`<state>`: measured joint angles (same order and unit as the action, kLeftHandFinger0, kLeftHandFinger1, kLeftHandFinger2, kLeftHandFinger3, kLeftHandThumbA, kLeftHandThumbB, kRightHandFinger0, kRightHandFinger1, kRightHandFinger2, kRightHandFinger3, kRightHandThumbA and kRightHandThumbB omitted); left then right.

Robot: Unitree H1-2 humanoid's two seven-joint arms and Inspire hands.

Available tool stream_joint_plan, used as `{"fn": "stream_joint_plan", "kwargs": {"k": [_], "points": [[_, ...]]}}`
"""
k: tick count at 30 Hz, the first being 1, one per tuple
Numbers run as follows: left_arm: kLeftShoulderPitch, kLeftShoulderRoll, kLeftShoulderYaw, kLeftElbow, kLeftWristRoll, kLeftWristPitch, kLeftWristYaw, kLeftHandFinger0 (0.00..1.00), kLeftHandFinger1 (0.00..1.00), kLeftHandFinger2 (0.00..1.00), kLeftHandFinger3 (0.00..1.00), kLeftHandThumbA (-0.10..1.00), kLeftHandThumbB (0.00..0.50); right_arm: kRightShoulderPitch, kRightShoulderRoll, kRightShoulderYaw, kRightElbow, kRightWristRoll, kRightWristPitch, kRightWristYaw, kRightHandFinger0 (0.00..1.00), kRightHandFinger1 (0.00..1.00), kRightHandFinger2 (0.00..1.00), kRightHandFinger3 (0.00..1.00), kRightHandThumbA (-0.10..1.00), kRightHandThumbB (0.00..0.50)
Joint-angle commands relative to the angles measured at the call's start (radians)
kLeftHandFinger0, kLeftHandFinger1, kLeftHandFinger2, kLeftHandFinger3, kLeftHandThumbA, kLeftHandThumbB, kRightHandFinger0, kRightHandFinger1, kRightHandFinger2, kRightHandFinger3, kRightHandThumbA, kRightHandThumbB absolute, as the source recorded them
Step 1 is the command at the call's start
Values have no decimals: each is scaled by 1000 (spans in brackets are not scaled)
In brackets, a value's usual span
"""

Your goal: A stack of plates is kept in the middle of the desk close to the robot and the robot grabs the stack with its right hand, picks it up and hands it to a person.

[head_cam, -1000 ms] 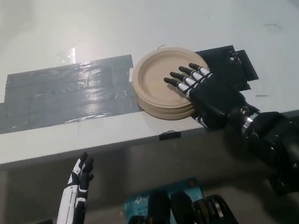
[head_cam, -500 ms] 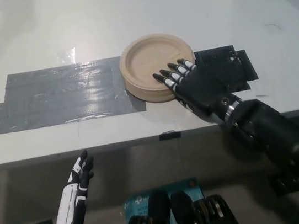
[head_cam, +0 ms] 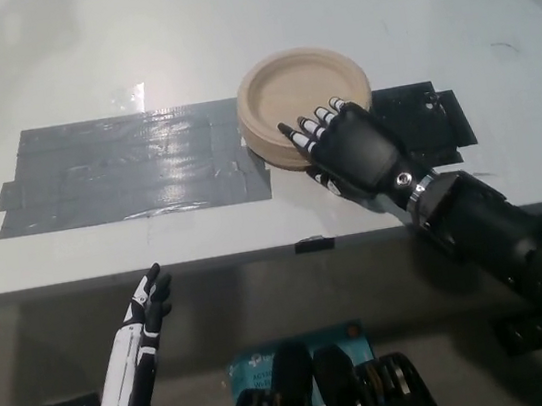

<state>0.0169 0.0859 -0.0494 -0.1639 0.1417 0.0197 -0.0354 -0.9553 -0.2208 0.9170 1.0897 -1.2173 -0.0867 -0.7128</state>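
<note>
White desk [head_cam: 226, 27], grey tape [head_cam: 125, 168] left of your right hand [head_cam: 349, 147]; tan stack of plates [head_cam: 302, 93] apparently gripped at its near rim. Left hand [head_cam: 140, 348] open below.

White desk [head_cam: 226, 27] fills the upper two thirds of the frame; its near edge runs left to right below mid-frame. Glare patch on the surface upper left. Wide patch of dark grey tape strips [head_cam: 127, 181] lies flat across the left-centre of the desk. Smaller black tape patch [head_cam: 427, 125] at right-centre. Stack of tan plates [head_cam: 302, 98] sits between them, its rim overlapping both tape patches. Small dark clip [head_cam: 314, 244] on the desk's front edge, lower centre.
</note>
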Motion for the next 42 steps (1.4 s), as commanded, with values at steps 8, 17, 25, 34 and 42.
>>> {"fn": "stream_joint_plan", "kwargs": {"k": [8,17,25,34,42], "points": [[-18,13,-3,-34,-2,-4,-12,1000,1000,1000,1000,1000,0,34,-164,-75,-359,-1,-8,-82,0,6,515,308,-100,323],[-23,20,-4,-32,1,6,-15,1000,1000,1000,1000,1000,0,99,-268,-195,-722,17,-14,39,0,0,39,247,-100,335],[-27,26,-9,-32,9,7,-16,1000,1000,1000,1000,1000,0,134,-266,-243,-777,10,-57,71,0,0,21,221,-100,366],[-31,29,-17,-32,17,17,-15,1000,1000,1000,1000,1000,0,133,-233,-252,-719,6,-82,76,0,0,0,155,-100,355],[-12,30,-27,-33,15,5,-17,1000,1000,1000,1000,1000,0,78,-199,-243,-628,-26,-84,50,0,0,1,203,-100,343]]}}
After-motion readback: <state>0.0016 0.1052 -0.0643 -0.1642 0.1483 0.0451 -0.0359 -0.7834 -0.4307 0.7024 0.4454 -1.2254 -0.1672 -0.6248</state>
